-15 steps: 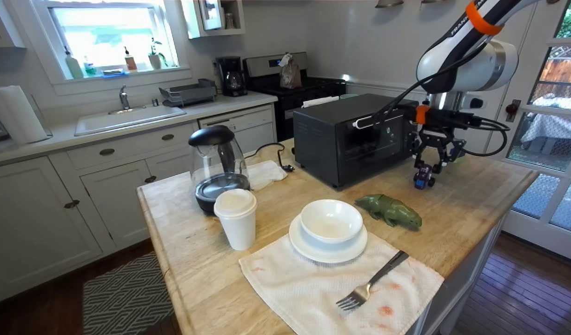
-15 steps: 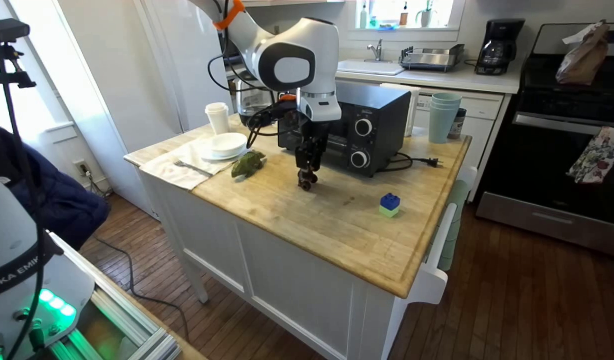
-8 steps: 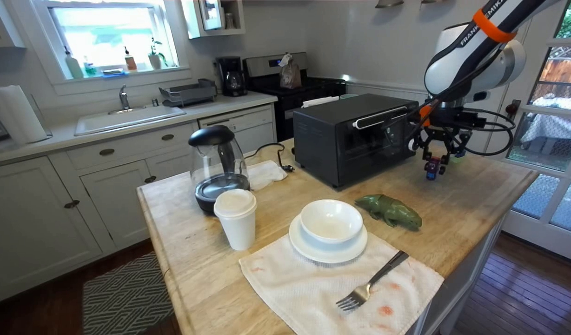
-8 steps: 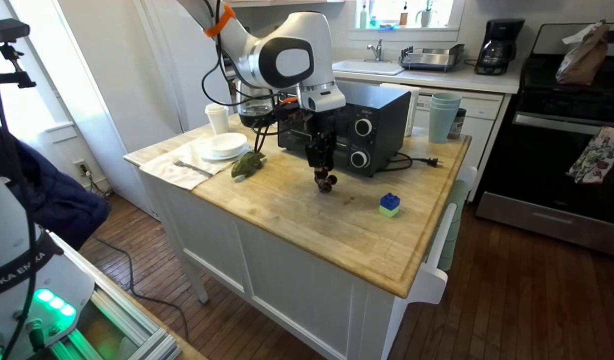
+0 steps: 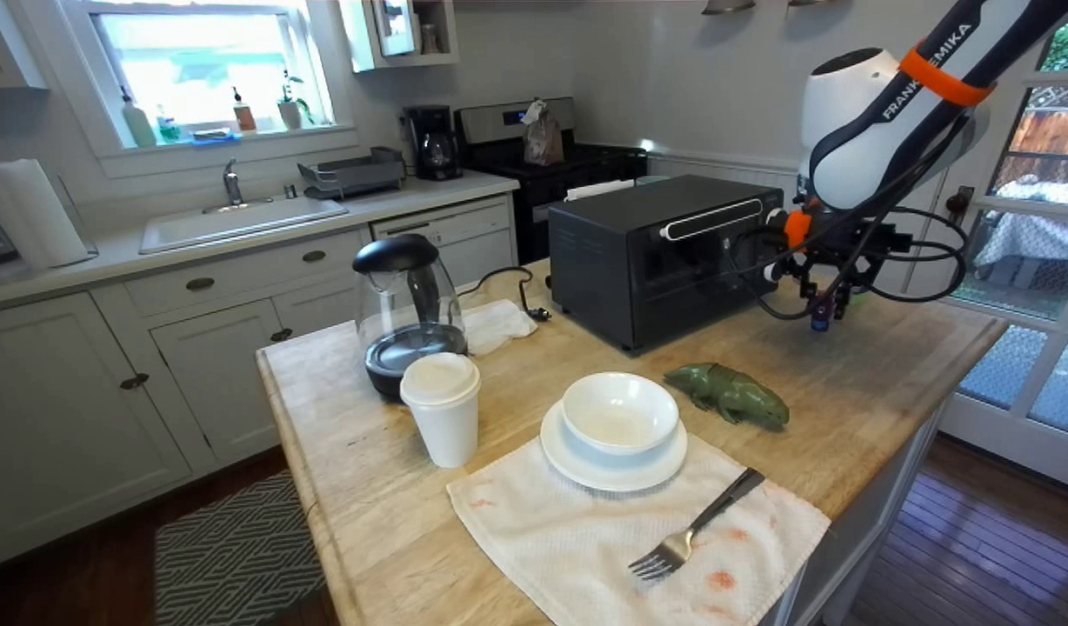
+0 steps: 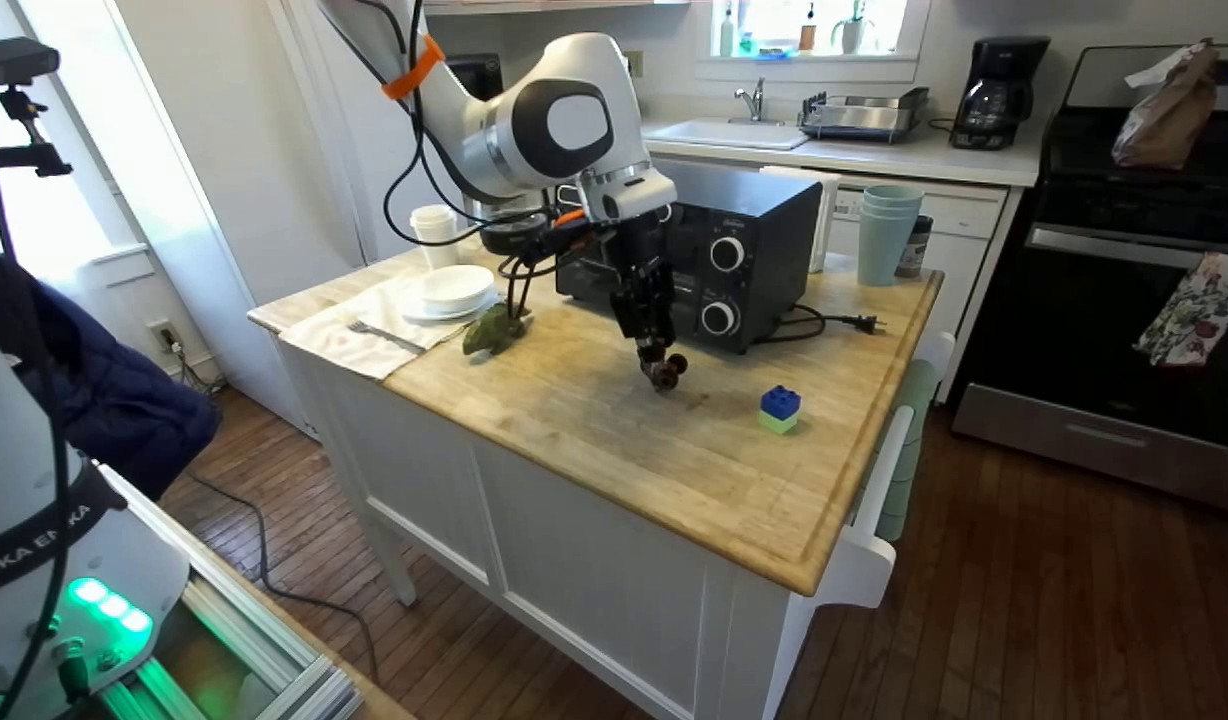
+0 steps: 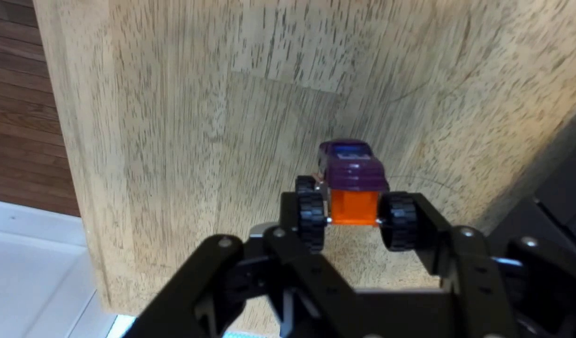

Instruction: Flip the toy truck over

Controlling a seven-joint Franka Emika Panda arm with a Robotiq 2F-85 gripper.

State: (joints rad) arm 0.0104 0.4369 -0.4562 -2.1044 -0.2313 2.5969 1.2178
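Observation:
The toy truck (image 7: 356, 171) is purple with an orange bed and large black wheels. My gripper (image 7: 354, 209) is shut on it: the fingers press on two opposite wheels in the wrist view, and the purple cab points away from the gripper. In both exterior views the truck (image 5: 820, 316) (image 6: 666, 372) hangs below the gripper, beside the toaster oven. A black cable partly covers the gripper (image 5: 825, 300) in an exterior view. The gripper leans somewhat in an exterior view (image 6: 658, 350). I cannot tell whether the truck touches the table.
The black toaster oven (image 5: 664, 261) stands close beside the gripper. A blue and green block (image 6: 779, 410) lies on the table, right of the truck. A green animal figure (image 5: 727, 396), a white bowl (image 5: 621, 413) and a fork (image 5: 695, 526) are also on the table.
My gripper has moved to the right in both exterior views with the truck still held. The wrist has tilted, and the truck has turned with it.

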